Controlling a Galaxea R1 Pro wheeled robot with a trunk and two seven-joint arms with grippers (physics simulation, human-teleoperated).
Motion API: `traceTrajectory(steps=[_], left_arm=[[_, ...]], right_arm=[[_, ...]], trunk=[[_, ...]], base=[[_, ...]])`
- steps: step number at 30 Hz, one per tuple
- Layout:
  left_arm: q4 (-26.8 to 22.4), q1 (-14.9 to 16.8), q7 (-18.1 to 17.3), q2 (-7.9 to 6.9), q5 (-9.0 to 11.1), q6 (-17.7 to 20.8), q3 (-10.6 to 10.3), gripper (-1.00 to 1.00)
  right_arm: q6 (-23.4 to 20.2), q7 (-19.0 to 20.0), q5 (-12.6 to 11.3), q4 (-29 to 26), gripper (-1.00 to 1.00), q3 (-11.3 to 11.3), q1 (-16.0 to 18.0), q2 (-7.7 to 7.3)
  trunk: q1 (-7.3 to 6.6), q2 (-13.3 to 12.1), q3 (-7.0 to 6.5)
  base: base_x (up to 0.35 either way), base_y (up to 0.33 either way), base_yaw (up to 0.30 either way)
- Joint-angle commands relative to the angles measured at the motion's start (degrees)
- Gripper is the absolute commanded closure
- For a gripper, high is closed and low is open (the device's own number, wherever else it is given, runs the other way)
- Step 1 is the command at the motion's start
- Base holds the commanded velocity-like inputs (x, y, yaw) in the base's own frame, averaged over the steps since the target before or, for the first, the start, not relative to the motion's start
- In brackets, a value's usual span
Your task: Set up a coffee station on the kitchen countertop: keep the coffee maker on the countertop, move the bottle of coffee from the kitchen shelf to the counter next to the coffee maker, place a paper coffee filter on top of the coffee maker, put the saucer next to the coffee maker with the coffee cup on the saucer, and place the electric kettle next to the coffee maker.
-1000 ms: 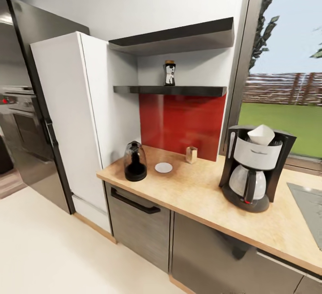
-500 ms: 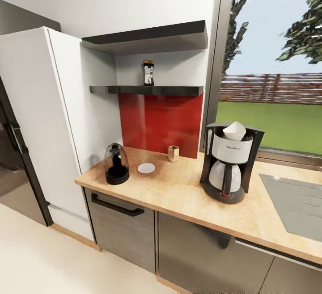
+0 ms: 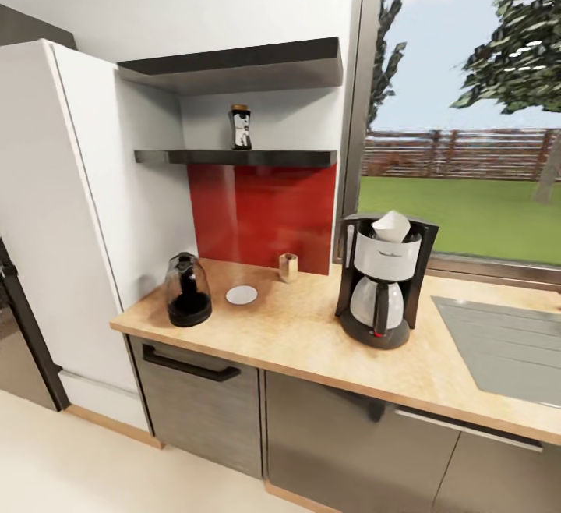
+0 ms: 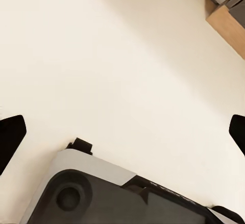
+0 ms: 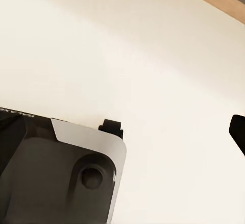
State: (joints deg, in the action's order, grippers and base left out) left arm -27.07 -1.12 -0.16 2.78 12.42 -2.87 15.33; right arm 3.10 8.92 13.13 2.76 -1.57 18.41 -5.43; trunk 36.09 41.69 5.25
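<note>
Standing by saucer point(image 3: 241, 295) — small tan box point(image 3: 288, 267).

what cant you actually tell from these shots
- Bottle of coffee, head view: label too small to read.
- Kitchen countertop, head view: right end cut off by the frame.
</note>
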Motion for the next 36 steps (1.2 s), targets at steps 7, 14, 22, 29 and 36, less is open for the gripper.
traceTrajectory(steps=[7,14,22,29,36], left_arm=[[-0.1,0.0,0.0,0.03,0.6,0.0,0.1,-1.0],[-0.1,0.0,0.0,0.03,0.6,0.0,0.1,-1.0],[-0.1,0.0,0.0,-0.01,0.6,0.2,0.1,-1.0],[-0.1,0.0,0.0,0.02,0.6,0.0,0.1,-1.0],[0.0,0.0,0.0,0.03,0.6,0.0,0.1,-1.0]], right_arm=[[0.4,0.0,0.4,0.2,-1.0,-0.2,0.1,-0.02],[0.3,0.2,0.5,0.2,-1.0,-0.2,0.1,-0.12],[0.3,0.2,0.5,0.2,-1.0,-0.2,0.1,-0.27],[0.3,0.2,0.5,0.2,-1.0,-0.2,0.1,-0.28],[0.3,0.2,0.5,0.2,-1.0,-0.2,0.1,-0.28]], trunk=[[0.02,0.1,0.08],[0.02,0.1,0.08],[0.02,0.1,0.08],[0.02,0.1,0.08],[0.02,0.1,0.08]], base=[[0.0,0.301,-0.005],[0.024,0.335,0.0],[0.14,0.315,-0.001],[0.126,0.151,-0.166],[0.009,0.01,-0.277]])
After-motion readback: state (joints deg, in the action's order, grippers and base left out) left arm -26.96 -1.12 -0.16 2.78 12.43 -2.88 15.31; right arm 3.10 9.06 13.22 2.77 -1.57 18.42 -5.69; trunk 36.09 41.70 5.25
